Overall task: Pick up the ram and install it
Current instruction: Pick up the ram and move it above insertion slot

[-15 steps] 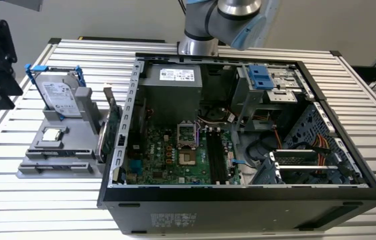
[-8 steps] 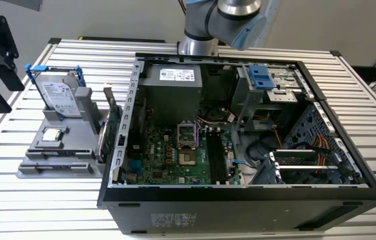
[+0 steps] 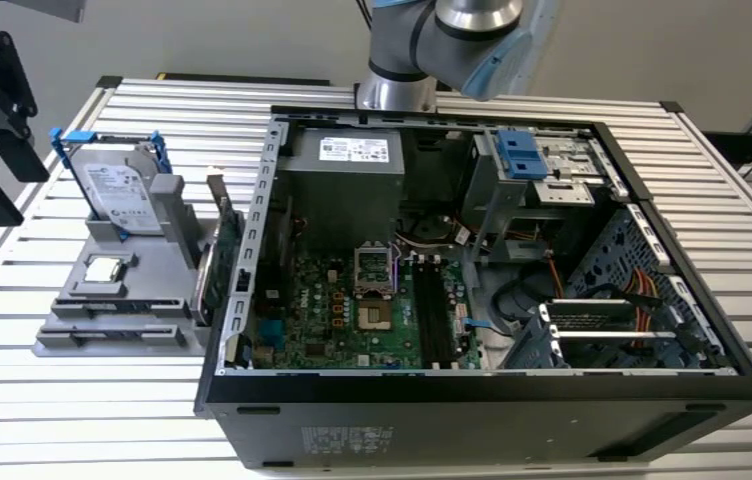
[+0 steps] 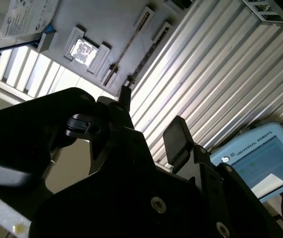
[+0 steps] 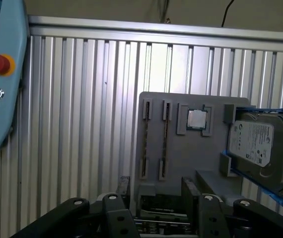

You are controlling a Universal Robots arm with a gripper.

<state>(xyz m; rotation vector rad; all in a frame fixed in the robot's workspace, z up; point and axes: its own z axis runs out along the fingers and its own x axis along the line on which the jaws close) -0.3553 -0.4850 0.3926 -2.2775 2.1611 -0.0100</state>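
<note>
The released jaws (nothing between them) hover near the ram (image 5: 164, 141) standing in its gray holder (image 5: 181, 158).

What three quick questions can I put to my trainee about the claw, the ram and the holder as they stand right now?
1. True or false: the claw holds the ram.
2. What sits next to the silver chip on the gray holder? A) a hard drive B) a fan C) a screwdriver
3. Fill in: the computer case lies with its side ____, so the motherboard shows.

Key: 1 false, the claw is open and the ram stands in the holder; 2 A; 3 open.
</note>
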